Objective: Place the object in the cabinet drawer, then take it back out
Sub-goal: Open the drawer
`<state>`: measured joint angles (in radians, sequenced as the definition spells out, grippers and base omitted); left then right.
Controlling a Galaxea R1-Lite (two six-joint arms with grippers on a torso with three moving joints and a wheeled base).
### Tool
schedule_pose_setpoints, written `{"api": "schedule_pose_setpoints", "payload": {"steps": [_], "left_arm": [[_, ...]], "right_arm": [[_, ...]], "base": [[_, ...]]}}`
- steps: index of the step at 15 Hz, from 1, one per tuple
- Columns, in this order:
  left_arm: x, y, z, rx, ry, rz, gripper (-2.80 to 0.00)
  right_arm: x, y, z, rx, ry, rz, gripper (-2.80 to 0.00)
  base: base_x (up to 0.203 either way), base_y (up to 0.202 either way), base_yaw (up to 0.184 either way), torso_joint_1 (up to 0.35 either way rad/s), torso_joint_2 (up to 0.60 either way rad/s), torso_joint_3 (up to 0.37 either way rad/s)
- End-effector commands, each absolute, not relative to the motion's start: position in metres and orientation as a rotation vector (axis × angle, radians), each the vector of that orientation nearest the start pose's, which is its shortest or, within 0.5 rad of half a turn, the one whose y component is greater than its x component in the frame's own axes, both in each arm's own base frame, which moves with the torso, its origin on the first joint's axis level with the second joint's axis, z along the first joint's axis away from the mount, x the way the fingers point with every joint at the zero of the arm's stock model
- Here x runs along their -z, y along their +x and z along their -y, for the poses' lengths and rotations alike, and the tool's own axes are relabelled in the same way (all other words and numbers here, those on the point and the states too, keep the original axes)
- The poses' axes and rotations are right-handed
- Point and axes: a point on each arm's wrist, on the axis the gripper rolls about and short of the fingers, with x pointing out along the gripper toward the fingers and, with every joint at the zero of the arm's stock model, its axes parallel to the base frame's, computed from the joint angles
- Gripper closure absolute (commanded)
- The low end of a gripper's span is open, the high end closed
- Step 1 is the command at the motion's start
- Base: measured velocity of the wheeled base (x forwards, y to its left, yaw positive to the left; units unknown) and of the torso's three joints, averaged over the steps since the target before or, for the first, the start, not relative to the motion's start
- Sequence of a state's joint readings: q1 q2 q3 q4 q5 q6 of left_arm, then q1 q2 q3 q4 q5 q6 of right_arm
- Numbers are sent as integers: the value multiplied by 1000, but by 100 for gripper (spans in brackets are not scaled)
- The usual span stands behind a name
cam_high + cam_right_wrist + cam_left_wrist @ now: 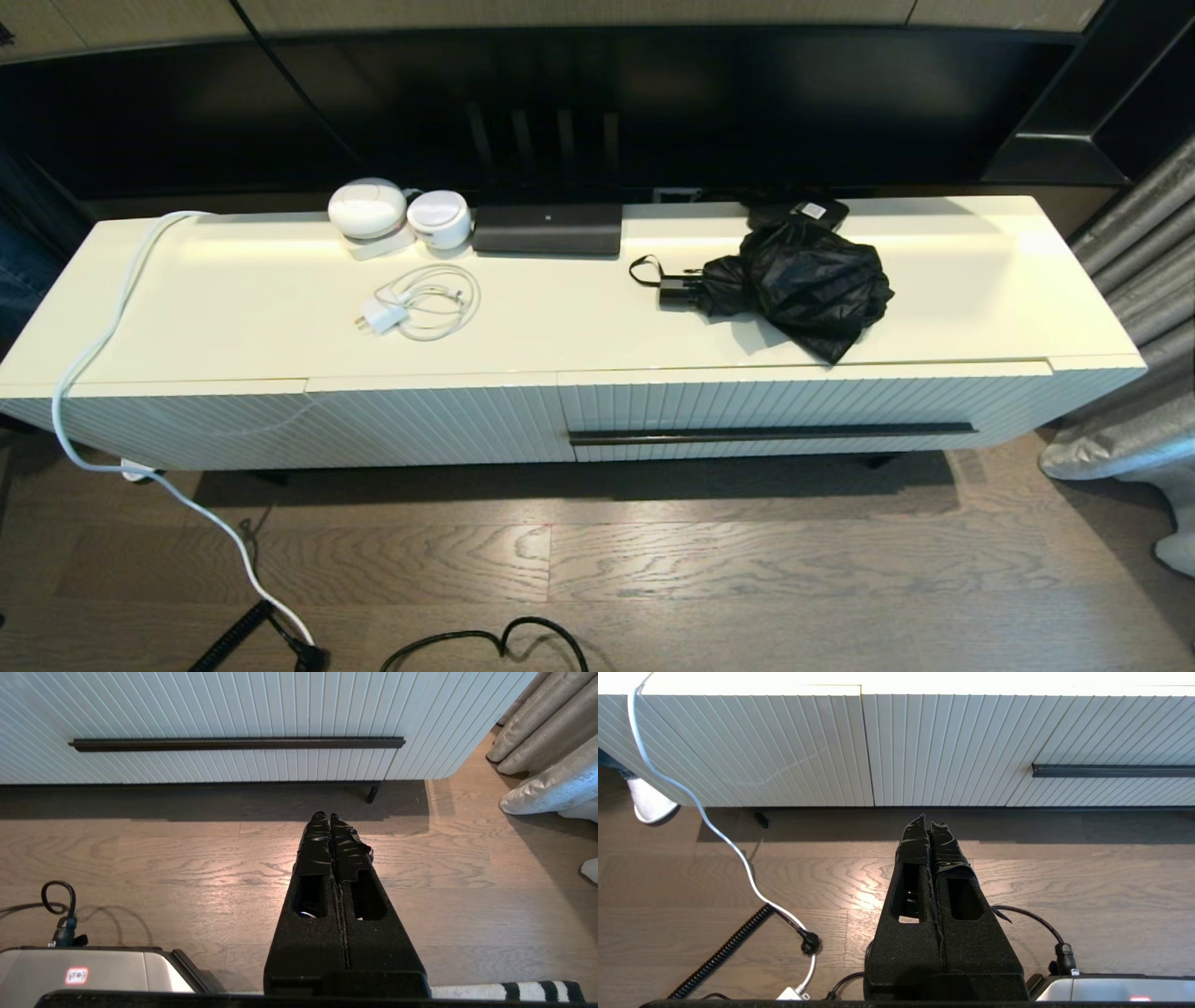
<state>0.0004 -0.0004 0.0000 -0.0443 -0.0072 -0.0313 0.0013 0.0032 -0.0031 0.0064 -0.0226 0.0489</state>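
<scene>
The black folding umbrella (794,280) lies on the cabinet top at the right, its short handle and wrist loop pointing left. Below it the cream ribbed drawer (803,406) is closed, its long black bar handle (773,433) across the front. The same drawer (233,718) and bar handle (236,743) show in the right wrist view, and a piece of the handle (1111,770) in the left wrist view. My left gripper (928,820) hangs shut and empty above the floor before the cabinet's left half. My right gripper (326,815) is shut and empty, low before the drawer. Neither arm shows in the head view.
On the cabinet top (233,308) lie a coiled white charger (420,303), two white round devices (397,217), a long black box (547,229) and a small black box (808,211). A white cable (93,373) hangs to the floor. Grey curtains (1139,308) stand right.
</scene>
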Motion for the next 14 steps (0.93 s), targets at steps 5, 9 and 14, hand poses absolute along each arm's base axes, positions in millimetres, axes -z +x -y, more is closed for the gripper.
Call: {"api": "schedule_pose_setpoints", "payload": {"steps": [5, 9, 14], "left_arm": [[-80, -23, 0, 8, -32, 44, 0], [-81, -23, 0, 8, -32, 47, 0], [-80, -23, 0, 8, -32, 46, 0]], "right_arm": [[-103, -30, 0, 9, 49, 3, 0], [-135, -26, -1, -47, 42, -73, 0], [-201, 11, -2, -95, 41, -161, 0]], "base": [[0, 0, 0, 0, 0, 0], [0, 0, 0, 0, 0, 0], [0, 0, 0, 0, 0, 0]]}}
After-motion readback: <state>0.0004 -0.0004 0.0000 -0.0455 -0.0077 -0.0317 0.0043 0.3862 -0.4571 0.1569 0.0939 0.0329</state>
